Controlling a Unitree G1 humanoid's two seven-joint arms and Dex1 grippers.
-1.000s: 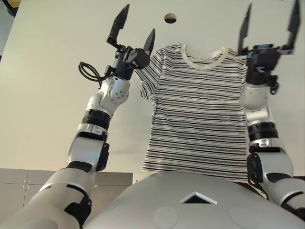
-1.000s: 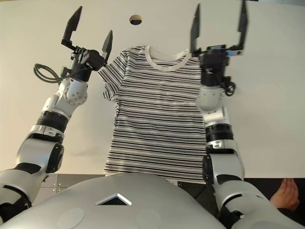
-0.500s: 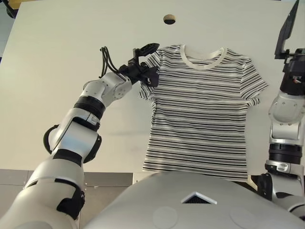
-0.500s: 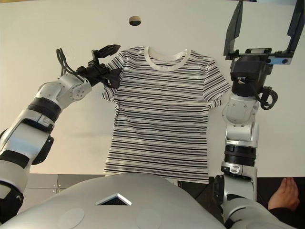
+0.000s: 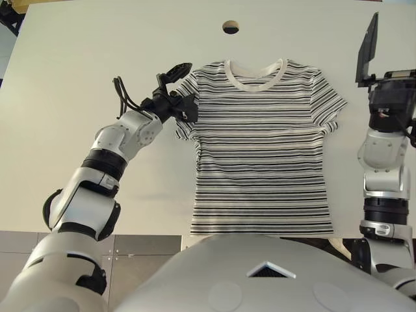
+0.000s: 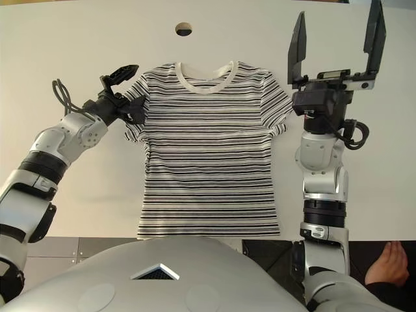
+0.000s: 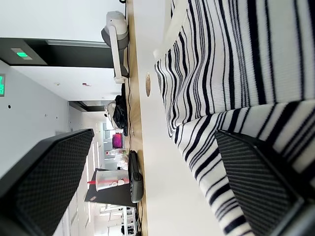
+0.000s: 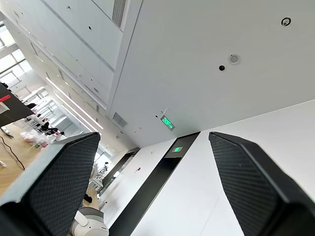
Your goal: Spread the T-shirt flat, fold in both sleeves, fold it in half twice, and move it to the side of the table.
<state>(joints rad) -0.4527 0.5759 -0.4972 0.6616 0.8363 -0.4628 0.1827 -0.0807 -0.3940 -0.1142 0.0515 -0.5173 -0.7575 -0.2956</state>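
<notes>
Striped black and white, the shirt [image 5: 260, 149] lies spread flat, front up, on the pale surface [image 5: 78, 58]. Its collar [image 5: 255, 73] points away from the robot and its hem [image 5: 260, 227] runs along the near edge. Both sleeves are laid out to the sides, unfolded.

At the left sleeve [image 5: 198, 84] the left fingers [image 5: 177, 68] stand wide apart. One is lifted over the bare surface just outside the sleeve, and the other is down at the sleeve's outer edge. The left wrist view shows that lower one lying against the striped cloth, with the other clear of it, so nothing is pinched between them. A black cable [image 5: 123, 97] loops out beside the left wrist, over the surface and off the shirt.

Out past the right sleeve [image 5: 328, 104], the right fingers [image 6: 297, 42] are raised and point upward, spread wide and holding nothing. They are apart from the cloth.

Beyond the collar, on its left side, a small round hole [image 5: 230, 26] sits in the surface, separate from the shirt.
</notes>
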